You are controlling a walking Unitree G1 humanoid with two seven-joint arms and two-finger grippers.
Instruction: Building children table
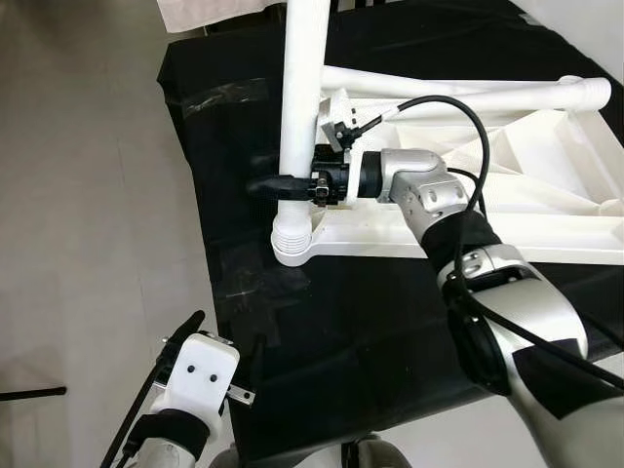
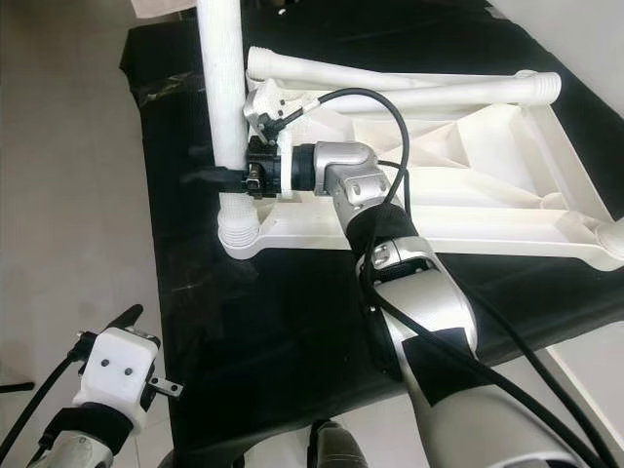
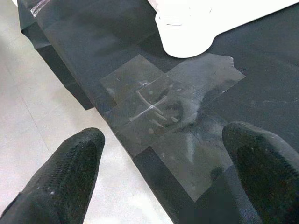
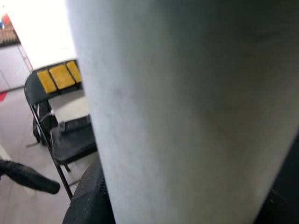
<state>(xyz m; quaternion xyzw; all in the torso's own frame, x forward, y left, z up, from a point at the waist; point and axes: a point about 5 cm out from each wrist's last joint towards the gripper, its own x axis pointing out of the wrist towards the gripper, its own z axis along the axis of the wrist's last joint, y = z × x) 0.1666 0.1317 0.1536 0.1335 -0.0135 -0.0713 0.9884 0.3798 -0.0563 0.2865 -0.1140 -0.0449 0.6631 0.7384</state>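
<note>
The right pincer grips the white leg, upright in the corner socket of the upturned tabletop on the black desk. Keep it vertical and twist steadily; seating looks incomplete, probably. The left pincer hangs open nearby.

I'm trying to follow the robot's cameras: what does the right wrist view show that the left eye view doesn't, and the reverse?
Right wrist view alone: a black folding chair on the floor behind. Left eye view alone: the upturned white tabletop on the black cloth, a second leg lying across it, and the left gripper low and open. Both: the upright white table leg that the right gripper clasps.
</note>
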